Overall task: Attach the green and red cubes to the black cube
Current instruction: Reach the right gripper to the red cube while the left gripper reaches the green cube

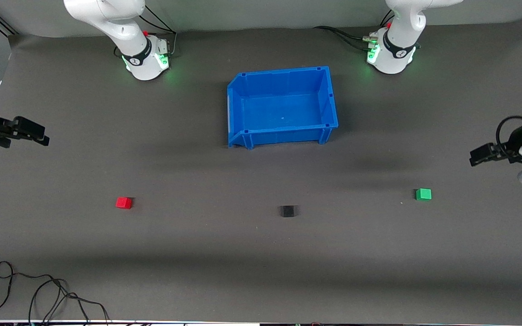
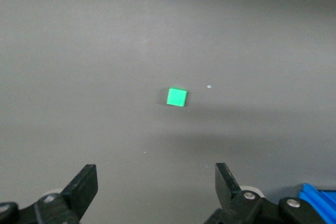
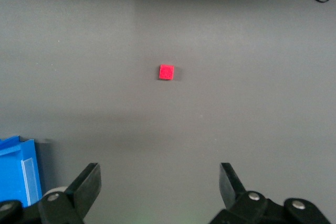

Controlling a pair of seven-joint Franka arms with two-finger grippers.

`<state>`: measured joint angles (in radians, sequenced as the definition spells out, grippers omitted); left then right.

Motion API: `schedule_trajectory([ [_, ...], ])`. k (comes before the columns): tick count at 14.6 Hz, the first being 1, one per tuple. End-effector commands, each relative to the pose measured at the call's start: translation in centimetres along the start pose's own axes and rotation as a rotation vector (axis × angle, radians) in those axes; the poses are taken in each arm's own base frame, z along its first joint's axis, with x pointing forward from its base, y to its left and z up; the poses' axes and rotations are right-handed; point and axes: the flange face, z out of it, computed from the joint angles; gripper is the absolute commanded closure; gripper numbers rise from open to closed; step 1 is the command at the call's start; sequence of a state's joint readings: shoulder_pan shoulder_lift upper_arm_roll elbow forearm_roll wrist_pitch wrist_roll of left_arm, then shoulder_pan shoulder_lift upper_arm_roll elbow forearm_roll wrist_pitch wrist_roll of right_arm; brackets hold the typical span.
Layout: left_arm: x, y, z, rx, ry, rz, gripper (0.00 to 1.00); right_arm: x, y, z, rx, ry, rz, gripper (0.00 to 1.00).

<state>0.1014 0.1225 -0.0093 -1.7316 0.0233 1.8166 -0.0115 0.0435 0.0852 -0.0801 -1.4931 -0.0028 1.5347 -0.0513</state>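
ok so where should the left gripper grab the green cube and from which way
Probably from straight above, the fingers closing on two opposite side faces. The green cube sits flat and alone on the mat, nothing touching it, so every side is free. The left gripper is open and up in the air at its own end of the table; line its fingers up with the cube's slightly turned faces first.

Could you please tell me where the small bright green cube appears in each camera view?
Front view: small bright green cube on the mat, toward the left arm's end.
Left wrist view: centre, ahead of the open left gripper.
Right wrist view: absent.
Shared landmark: blue plastic bin.
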Motion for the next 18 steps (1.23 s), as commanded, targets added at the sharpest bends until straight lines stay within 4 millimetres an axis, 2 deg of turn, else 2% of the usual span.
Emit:
schedule_trajectory([
  [1, 0.0, -3.8, 1.6, -0.008, -0.014, -0.084, 0.0, 0.0, 0.2, -1.0, -0.013, 0.003, -0.015, 0.0],
  [3, 0.5, -3.9, 2.8, -0.007, -0.026, -0.177, 0.0, 0.2, 0.7, -1.0, -0.012, 0.004, -0.003, 0.0],
  [5, 0.6, -3.8, 5.0, 0.006, -0.082, -0.377, 0.0, 0.3, 0.9, -1.4, -0.012, 0.014, 0.003, 0.0],
  [8, 1.0, -3.7, 8.2, 0.012, -0.125, -0.42, 0.0, 0.3, 1.5, -1.4, -0.009, 0.015, 0.02, 0.0],
  [10, 0.8, -3.7, 9.1, 0.022, -0.135, -0.569, 0.0, 0.2, 1.6, -1.6, -0.008, 0.017, 0.081, 0.0],
  [12, 1.2, -3.3, 11.1, 0.034, -0.136, -0.723, 0.0, 0.5, 1.4, -1.3, 0.018, 0.019, 0.307, 0.0],
  [14, 1.4, -2.8, 13.4, 0.045, -0.138, -0.854, 0.0, 1.3, 1.2, -0.4, 0.041, 0.013, 0.399, 0.0],
  [16, 1.5, -2.8, 15.4, 0.06, -0.161, -0.969, 0.0, 2.3, 1.2, 2.0, 0.053, -0.04, 0.563, 0.04],
  [18, 1.9, -2.6, 17.2, 0.05, -0.177, -1.09, 0.0, 3.3, 1.2, 4.4, 0.099, -0.117, 0.856, 0.04],
])
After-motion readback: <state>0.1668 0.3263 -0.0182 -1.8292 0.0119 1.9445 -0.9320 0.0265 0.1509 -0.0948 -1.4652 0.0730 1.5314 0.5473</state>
